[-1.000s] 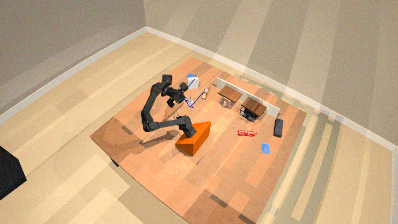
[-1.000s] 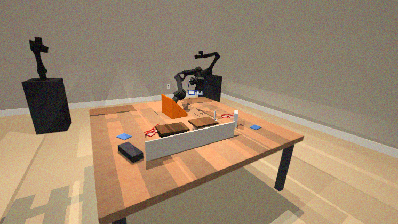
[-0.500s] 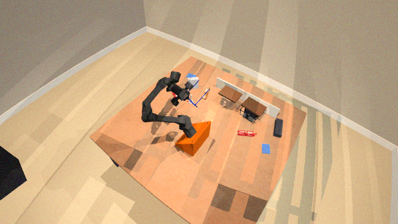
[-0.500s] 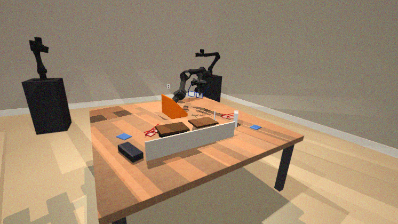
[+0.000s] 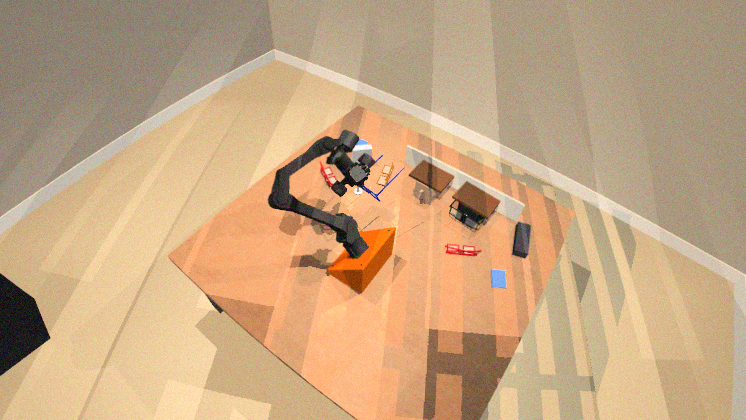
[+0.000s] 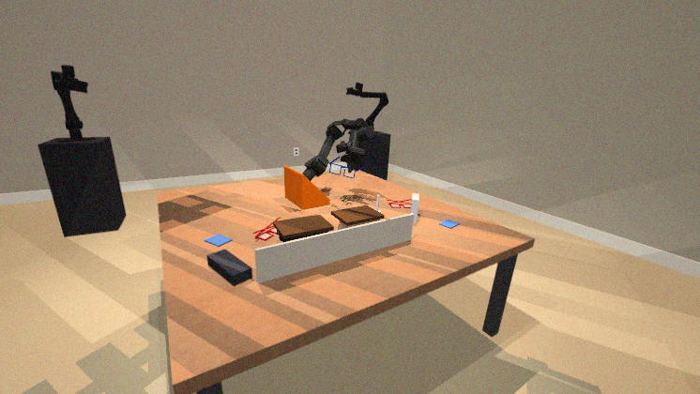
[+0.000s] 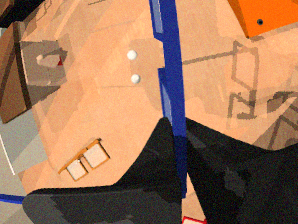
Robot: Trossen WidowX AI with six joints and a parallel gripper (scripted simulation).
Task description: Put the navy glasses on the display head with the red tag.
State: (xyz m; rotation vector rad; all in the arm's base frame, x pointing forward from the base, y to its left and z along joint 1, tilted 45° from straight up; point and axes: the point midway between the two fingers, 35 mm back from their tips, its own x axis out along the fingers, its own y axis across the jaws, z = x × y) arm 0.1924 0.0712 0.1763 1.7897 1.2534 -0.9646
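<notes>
My gripper (image 5: pixel 365 186) (image 7: pixel 170 124) is shut on the navy glasses (image 5: pixel 376 195) (image 6: pixel 330 167) (image 7: pixel 173 75) at the front frame. They hang above the table, left of the shelves in the top view, with the temples spread open. A pale display head (image 5: pixel 423 197) (image 7: pixel 48 60) stands under the nearer brown shelf; a small red tag (image 7: pixel 60 61) shows on it in the wrist view. The glasses are well apart from it. The other head is mostly hidden under the second shelf, where dark-framed glasses (image 5: pixel 455 212) show.
Brown shelves (image 5: pixel 431 175) (image 5: pixel 475 199) overhang the heads, before a white wall (image 6: pixel 332 250). Orange glasses (image 5: pixel 385 174) (image 7: pixel 95 155), red glasses (image 5: pixel 462 250) (image 5: pixel 328 175), a white block (image 6: pixel 415 207), a thin white post (image 6: pixel 377 203), a dark case (image 5: pixel 521 240) and the orange mount (image 5: pixel 378 256) stand around.
</notes>
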